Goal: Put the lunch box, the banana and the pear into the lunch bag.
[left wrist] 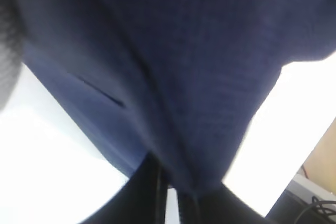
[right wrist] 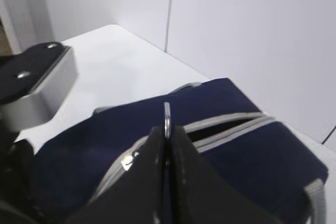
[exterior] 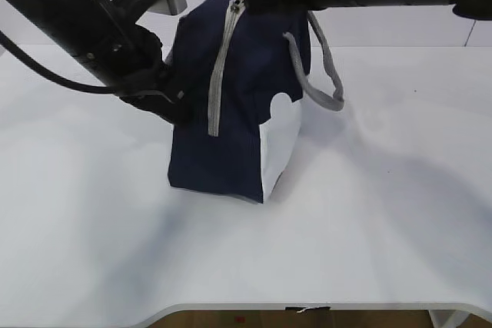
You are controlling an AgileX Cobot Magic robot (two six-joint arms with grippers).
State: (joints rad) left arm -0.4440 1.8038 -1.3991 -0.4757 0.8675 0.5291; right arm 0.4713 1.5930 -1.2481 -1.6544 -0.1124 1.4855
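So the right end effector [right wrist: 167,145] is pinched shut on the ring zipper pull [right wrist: 167,116], up at 12 o'clock on the lunch bag [exterior: 231,90]. The grey zipper [exterior: 221,74] runs from there toward 6 o'clock down the front, partly unzipped behind the pull. The left end effector [exterior: 178,105] is clamped on navy fabric at the bag's 9 o'clock side, bracing it on the desk [exterior: 384,228]. Can't see the lunch box, banana or pear anywhere.

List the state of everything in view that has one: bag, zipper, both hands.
lunch bag: upright on the table, leaning slightly.
zipper: shut down the front, a short stretch open at the top.
ring pull: pinched by the right hand.
left hand: shut on the bag's navy fabric.
right hand: shut on the ring pull.
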